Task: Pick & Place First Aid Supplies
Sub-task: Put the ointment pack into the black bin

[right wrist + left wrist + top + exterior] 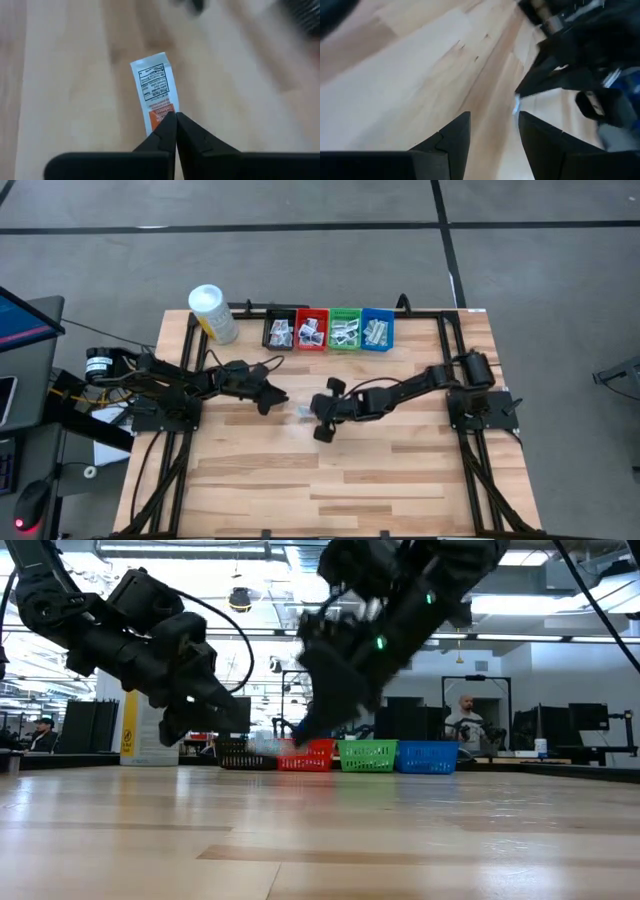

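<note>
The right gripper (175, 116) has its jaws clenched on 1 end of a small flat white packet with black print and an orange band (156, 95), held over the middle of the light wooden table (350, 480), likely for carrying to the 4 bins at the far edge. The left gripper (492, 131) waits just left, jaws released.

robotics lab or open office-type workspace. wooden desk (330, 470) with black frame sits on grey concrete floor (300, 260) with dark lines. low view shows exposed ceiling ducts (180, 550), strip lights, rows of monitors (585, 720) at workstations, people seated in the background (462, 718). laptop (25, 320) and mouse (32, 502) beside the desk.
</note>
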### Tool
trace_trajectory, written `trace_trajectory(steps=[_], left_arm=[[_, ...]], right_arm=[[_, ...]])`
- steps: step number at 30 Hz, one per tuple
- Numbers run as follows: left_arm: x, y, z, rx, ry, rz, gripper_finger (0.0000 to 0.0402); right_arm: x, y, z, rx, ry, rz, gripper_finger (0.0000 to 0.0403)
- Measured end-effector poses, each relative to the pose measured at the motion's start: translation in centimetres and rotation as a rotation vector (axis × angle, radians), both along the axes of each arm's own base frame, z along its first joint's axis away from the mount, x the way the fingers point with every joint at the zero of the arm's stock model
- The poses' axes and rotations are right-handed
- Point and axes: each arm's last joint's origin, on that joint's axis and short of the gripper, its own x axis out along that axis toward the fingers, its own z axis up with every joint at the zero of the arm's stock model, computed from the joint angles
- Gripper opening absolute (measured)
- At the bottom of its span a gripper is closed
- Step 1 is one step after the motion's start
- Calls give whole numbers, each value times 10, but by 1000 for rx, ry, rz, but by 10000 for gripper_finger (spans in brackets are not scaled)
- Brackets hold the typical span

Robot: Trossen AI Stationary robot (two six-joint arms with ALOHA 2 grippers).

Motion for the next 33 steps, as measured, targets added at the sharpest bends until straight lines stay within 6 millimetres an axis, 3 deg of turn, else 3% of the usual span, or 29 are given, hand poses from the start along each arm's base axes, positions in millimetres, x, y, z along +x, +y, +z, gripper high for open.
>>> trace_trajectory(steps=[4, 9, 24, 33], left_arm=[[1, 0, 2, -147, -15, 67, 167], [4, 0, 10, -212, -98, 64, 167], [21, 3, 33, -146, -220, 33, 167], [21, 2, 34, -150, -216, 13, 167]], right_arm=[[-3, -8, 19, -29, -36, -47, 1], [-4, -16, 40, -38, -103, -84, 1], [0, -19, 55, -34, -154, -92, 0], [7, -18, 69, -71, -184, -57, 0]])
